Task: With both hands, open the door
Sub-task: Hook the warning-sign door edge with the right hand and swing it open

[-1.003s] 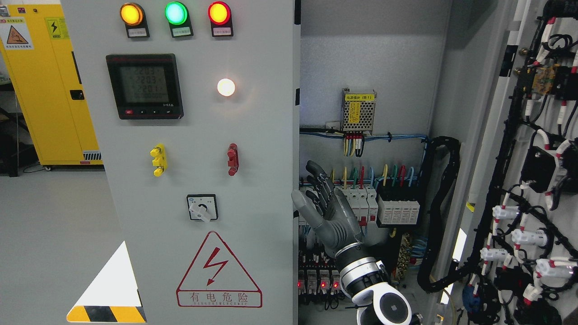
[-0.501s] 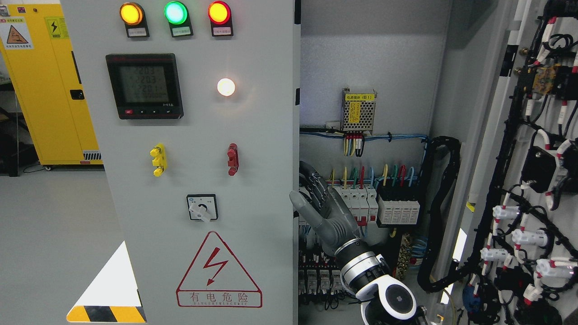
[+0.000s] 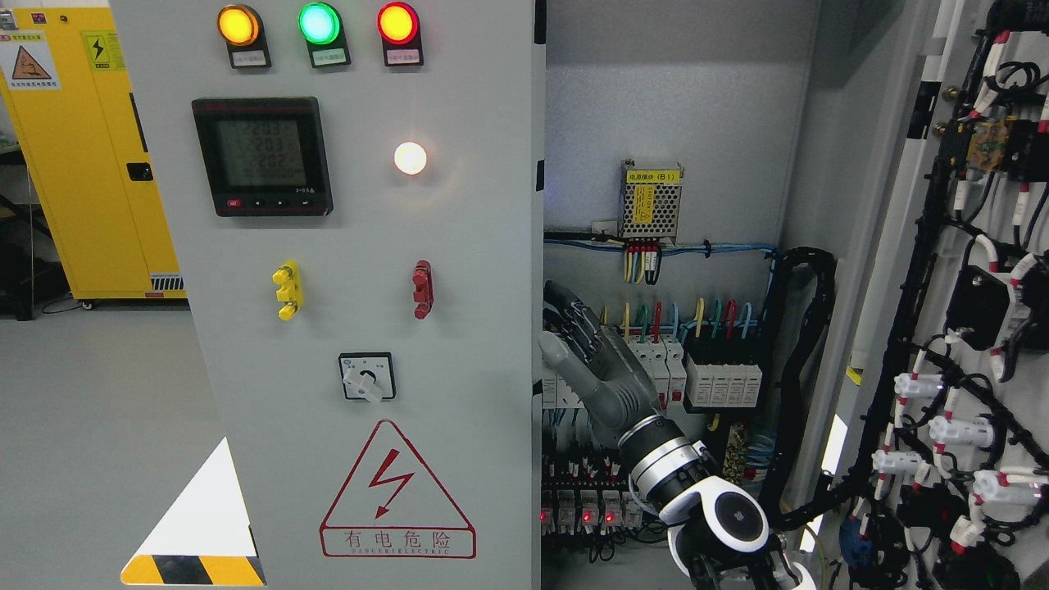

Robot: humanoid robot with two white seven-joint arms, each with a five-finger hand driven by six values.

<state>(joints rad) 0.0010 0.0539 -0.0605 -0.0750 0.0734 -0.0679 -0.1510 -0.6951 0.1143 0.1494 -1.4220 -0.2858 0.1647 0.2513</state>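
Head view: right hand [image 3: 602, 373], fingers [image 3: 574, 324] spread, empty, beside left door [image 3: 361, 328] edge, frame centre. Right door [image 3: 975, 287] open. Next likely: hook edge, pull.

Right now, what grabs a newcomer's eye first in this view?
Probably the three lit indicator lamps, amber, green and red, along the top of the grey left door, with the red lightning warning triangle low on it. Then the right hand, fingers spread, by that door's edge in front of the open cabinet's coloured wiring.
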